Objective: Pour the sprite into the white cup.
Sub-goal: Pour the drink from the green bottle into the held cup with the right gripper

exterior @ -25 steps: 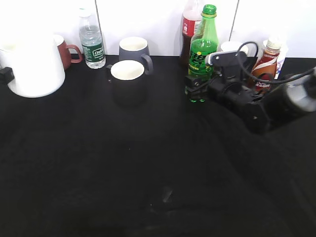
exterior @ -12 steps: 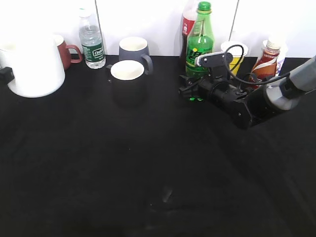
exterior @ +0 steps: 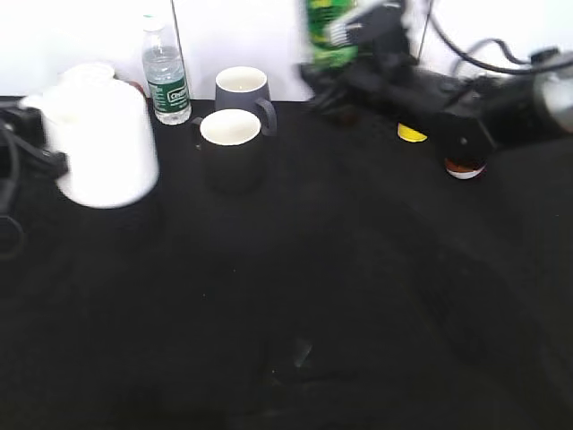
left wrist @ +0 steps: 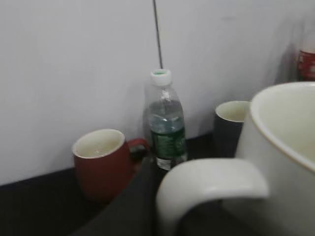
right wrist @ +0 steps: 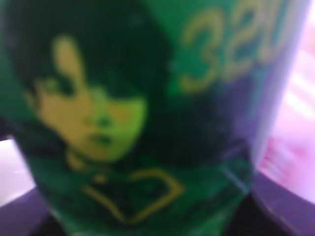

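Observation:
The sprite [exterior: 327, 34] is a green bottle raised at the top of the exterior view, its top cut off by the frame. My right gripper [exterior: 338, 73] is shut on its lower body. The bottle's green-yellow label [right wrist: 147, 123] fills the right wrist view and hides the jaws. The white cup [exterior: 100, 148] is at the left, blurred and held off the cloth. My left gripper [exterior: 40, 159] holds it from the left side. In the left wrist view the white cup [left wrist: 288, 147] is close, with its loop handle over my dark finger [left wrist: 147, 206].
A black mug [exterior: 231, 148] and a grey mug [exterior: 243, 92] stand mid-table by a small water bottle [exterior: 166, 76]. A red mug [left wrist: 101, 160] stands behind the white cup. A yellow cup [exterior: 412, 133] and a brown bottle [exterior: 464, 167] are behind my right arm. A white wall is at the back.
My right gripper has lifted the sprite up and to the left. My left gripper has carried the white cup to the right.

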Robot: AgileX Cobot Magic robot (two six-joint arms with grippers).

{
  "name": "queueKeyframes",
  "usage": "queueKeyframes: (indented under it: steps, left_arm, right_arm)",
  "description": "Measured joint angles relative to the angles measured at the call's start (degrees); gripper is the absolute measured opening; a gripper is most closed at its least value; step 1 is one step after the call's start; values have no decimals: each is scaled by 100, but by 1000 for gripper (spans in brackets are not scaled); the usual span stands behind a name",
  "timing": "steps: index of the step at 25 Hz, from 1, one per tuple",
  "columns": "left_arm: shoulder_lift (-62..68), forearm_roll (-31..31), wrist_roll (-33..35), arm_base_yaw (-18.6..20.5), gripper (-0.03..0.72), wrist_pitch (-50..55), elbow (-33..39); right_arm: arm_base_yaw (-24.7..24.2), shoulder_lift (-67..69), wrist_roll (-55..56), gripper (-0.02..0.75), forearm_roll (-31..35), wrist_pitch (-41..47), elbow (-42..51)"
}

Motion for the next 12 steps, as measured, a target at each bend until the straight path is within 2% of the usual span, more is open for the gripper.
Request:
queueKeyframes:
  steps: [3,5,9,12]
  left_arm:
    - [6,-23,-35,-310,57,-32,0]
    - [6,-76,-51,-419,57,-36,0]
    - [6,-121,-172,-425,57,-36,0]
    - [6,-88,-203,-431,57,-23,0]
  right_arm:
    - [453,-10,-606,482,-691,390,-178]
    - [660,-10,-1253,481,-852,677,-357]
    - [689,-12,-3039,471,-845,950,-559]
    - [689,-12,-4683,471,-245,969,-559]
